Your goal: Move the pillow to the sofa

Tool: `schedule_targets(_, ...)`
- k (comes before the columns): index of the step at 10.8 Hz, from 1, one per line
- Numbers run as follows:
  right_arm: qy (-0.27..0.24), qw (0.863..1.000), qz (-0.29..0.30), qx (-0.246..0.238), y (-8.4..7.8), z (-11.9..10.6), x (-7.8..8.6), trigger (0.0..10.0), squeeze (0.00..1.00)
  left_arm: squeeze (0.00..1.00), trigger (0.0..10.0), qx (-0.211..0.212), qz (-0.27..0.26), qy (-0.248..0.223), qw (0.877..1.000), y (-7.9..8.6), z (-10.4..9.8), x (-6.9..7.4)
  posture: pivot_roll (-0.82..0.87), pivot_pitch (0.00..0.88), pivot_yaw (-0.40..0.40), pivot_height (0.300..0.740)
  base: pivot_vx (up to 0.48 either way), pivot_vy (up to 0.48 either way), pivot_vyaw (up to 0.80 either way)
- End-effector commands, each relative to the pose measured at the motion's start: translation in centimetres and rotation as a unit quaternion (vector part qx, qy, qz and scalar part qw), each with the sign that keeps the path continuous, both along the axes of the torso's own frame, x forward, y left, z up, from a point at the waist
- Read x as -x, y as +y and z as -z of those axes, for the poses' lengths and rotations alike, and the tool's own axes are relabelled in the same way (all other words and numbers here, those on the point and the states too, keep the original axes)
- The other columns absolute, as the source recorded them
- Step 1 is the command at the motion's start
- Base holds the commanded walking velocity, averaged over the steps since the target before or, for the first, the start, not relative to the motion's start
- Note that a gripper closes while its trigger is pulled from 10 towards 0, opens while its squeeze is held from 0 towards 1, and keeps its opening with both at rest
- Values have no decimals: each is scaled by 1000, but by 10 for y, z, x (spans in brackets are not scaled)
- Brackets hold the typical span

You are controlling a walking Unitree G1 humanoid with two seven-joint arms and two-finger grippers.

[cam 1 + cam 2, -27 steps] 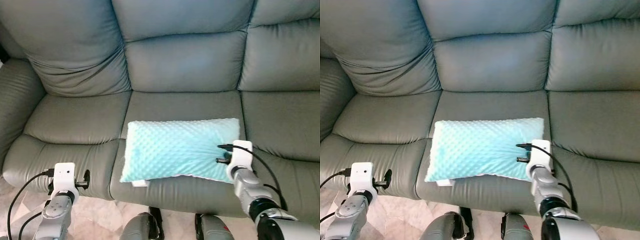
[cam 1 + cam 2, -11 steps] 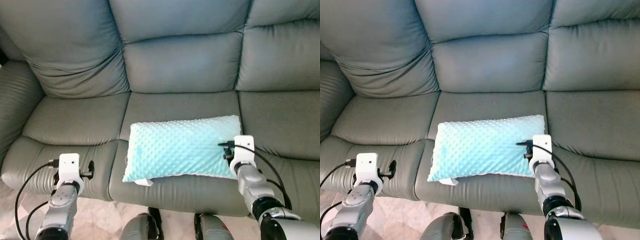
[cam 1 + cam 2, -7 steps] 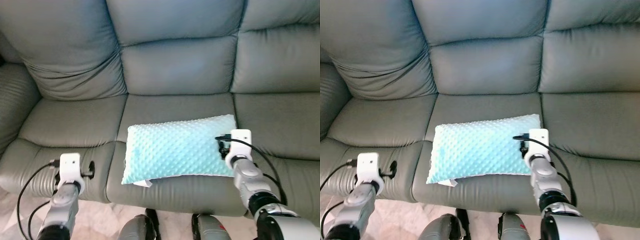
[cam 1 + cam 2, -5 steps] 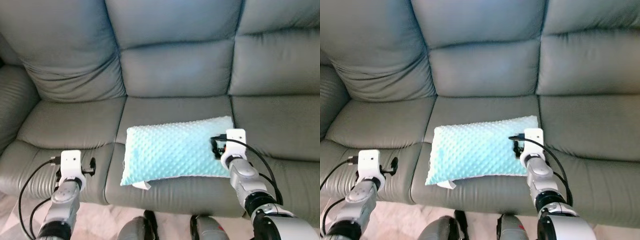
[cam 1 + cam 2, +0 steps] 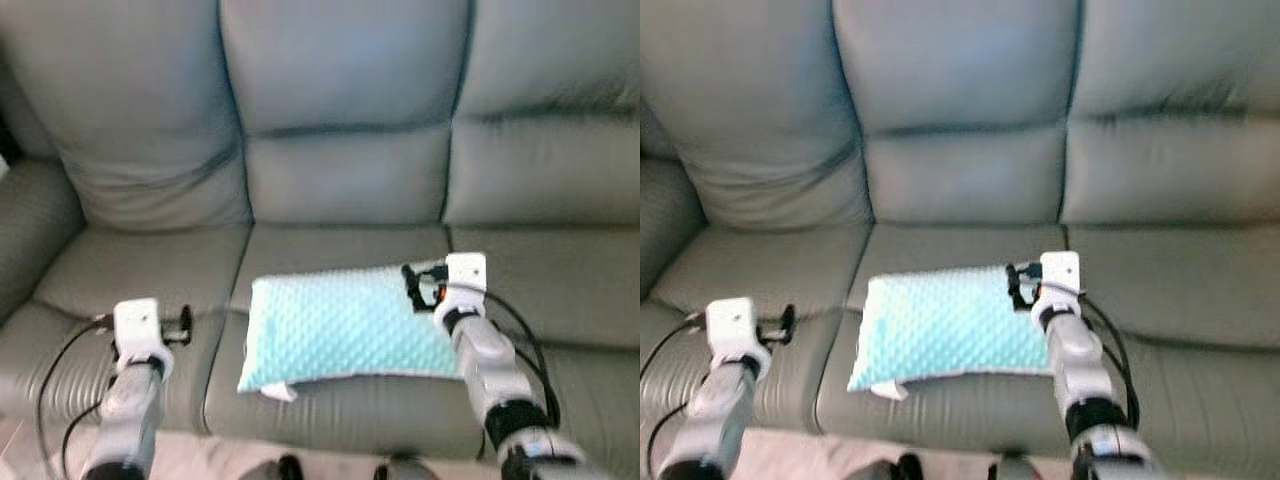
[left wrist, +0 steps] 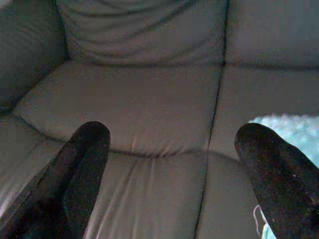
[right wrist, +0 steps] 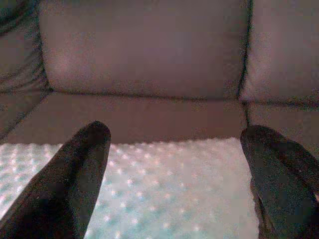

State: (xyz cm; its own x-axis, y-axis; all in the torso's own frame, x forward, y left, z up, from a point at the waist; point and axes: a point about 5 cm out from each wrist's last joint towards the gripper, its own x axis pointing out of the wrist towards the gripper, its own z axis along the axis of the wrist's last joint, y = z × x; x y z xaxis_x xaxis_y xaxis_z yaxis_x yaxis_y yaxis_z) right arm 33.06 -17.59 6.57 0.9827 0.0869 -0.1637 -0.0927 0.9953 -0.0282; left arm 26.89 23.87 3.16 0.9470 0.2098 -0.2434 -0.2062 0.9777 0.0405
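A light turquoise dotted pillow (image 5: 345, 325) lies flat on the middle seat of the grey leather sofa (image 5: 340, 180), near its front edge. My right gripper (image 5: 413, 287) hovers over the pillow's back right corner. It stands open, and the right wrist view shows the pillow (image 7: 164, 189) below and between its spread fingers (image 7: 75, 179), with nothing held. My left gripper (image 5: 183, 325) is open over the front of the left seat cushion. The pillow's edge (image 6: 294, 129) sits beside its right finger in the left wrist view.
The sofa's back cushions (image 5: 960, 180) rise behind the pillow, and the left armrest (image 5: 30, 230) bulges at the far left. A white tag (image 5: 283, 391) sticks out from the pillow's front left corner. A strip of pale floor (image 5: 20, 455) lies under the sofa's front.
The whole view has shifted and blurred as the camera moved. My right gripper has gone from the pillow's front right edge to its back right corner. The pillow lies where it was.
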Motion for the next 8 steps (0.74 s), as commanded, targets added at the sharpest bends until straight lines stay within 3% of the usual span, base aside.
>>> schedule_targets(1,-9,1000,-13,0,6,-4,1,10000,1000,0,10000,1,-12,-4,1000,7,-2,7,-186,26,108,740,0,0,0)
schedule_targets(2,-14,1000,-12,0,2,-4,10,10000,1000,0,10000,-6,-32,-30,999,11,-7,24,-185,7,99,740,0,0,0)
schedule_targets(4,-20,1000,-19,6,3,-7,17,10000,1000,0,10000,-8,-36,-51,998,6,-14,34,-181,0,91,740,0,0,0)
schedule_targets(6,-44,999,-30,7,7,-28,16,10000,1000,0,10000,4,-41,-70,997,-6,-25,35,-189,0,83,740,0,0,0)
schedule_targets(8,-50,998,-39,7,12,-34,12,10000,1000,0,10000,19,-48,-75,996,-14,-30,31,-194,0,79,740,0,0,0)
